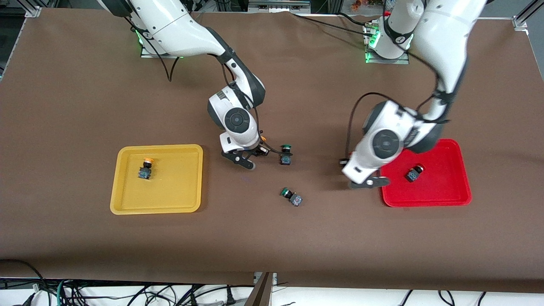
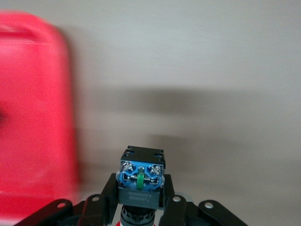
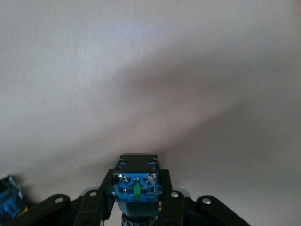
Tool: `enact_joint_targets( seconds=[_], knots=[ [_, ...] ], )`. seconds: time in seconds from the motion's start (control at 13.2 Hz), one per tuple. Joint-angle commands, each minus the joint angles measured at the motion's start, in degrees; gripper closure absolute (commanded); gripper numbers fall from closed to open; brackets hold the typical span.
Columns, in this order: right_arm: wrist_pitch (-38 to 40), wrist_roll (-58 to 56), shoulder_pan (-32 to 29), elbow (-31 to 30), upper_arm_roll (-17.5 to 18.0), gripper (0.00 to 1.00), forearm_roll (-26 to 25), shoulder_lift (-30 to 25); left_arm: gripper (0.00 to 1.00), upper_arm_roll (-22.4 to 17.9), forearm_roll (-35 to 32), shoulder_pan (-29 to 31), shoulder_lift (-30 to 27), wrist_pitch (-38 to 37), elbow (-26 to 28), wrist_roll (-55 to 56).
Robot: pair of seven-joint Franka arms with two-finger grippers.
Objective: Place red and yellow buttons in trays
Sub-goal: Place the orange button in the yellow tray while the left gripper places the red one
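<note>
Gripping a red-capped button point(image 2: 141, 181) by its blocky body, the left tool point(image 2: 141, 207) is closed beside the red tray point(image 1: 442, 193). Likewise, the right tool point(image 3: 135, 207) clamps a yellow-capped button point(image 3: 135, 183), over bare counter point(image 1: 272, 238). Both seem light, rigid; flat sides suit gripping.

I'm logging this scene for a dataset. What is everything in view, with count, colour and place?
Table: one, brown cloth cover.
Yellow tray: one, toward the right arm's end.
Red tray: one, toward the left arm's end.
Yellow button: one, in the yellow tray.
Red button: one, in the red tray.
Green buttons: two, between the trays, one beside the right claw, one nearer the front camera.
Held buttons: two, dark bodies, caps partly hidden; one in the left claw, one in the right claw.
Right claw: shut, over the table.
Left claw: shut, at the red tray's edge.
</note>
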State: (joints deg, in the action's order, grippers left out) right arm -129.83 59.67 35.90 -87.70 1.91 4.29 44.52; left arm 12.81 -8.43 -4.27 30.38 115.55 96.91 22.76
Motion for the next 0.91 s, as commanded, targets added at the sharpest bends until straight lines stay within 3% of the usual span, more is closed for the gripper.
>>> enact_joint_targets(
  seconds=[0.0, 0.15, 0.38, 0.45, 0.53, 0.6, 0.68, 0.83],
  knots=[
    [10.52, -13.47, -8.71, 1.56, 0.12, 1.0, 0.01, -4.79, 1.0, 0.63, -0.97, 9.95, -3.57, -3.66, 1.79, -18.47],
    [15.29, -26.65, -15.47, 2.18, -0.06, 1.0, -0.25, -5.05, 1.0, 0.28, -1.24, 16.53, -2.61, -2.79, 2.14, -28.94],
    [16.01, -41.53, -23.4, 1.05, -0.76, 1.0, -0.25, -3.22, 1.0, 0.37, -4.74, 25.6, 0.54, 3.42, 2.4, -44.78],
    [15.83, -43.14, -24.9, 0.87, -0.76, 0.92, -0.25, -2.16, 1.0, 0.46, -4.75, 27.45, 2.04, 5.89, 2.93, -46.38],
    [15.4, -43.06, -25.26, 0.87, -0.76, 0.19, -0.16, -1.11, 0.77, 0.46, -4.75, 27.82, 2.67, 6.26, 2.94, -47.1],
    [15.39, -43.15, -25.26, 1.04, -0.85, 0.0, -0.08, -1.19, 0.56, 0.54, -4.66, 27.82, 3.02, 6.18, 3.02, -47.1],
    [15.83, -43.5, -25.18, 1.65, -0.85, 0.0, -0.08, -1.62, 0.01, 0.63, -4.66, 27.82, 2.85, 5.83, 2.94, -47.28],
    [19.06, -44.47, -25.17, 1.83, -2.86, 0.0, -0.34, -6.78, 0.0, 2.12, -3.88, 27.65, -0.64, 0.59, 1.63, -46.75]
  ],
)
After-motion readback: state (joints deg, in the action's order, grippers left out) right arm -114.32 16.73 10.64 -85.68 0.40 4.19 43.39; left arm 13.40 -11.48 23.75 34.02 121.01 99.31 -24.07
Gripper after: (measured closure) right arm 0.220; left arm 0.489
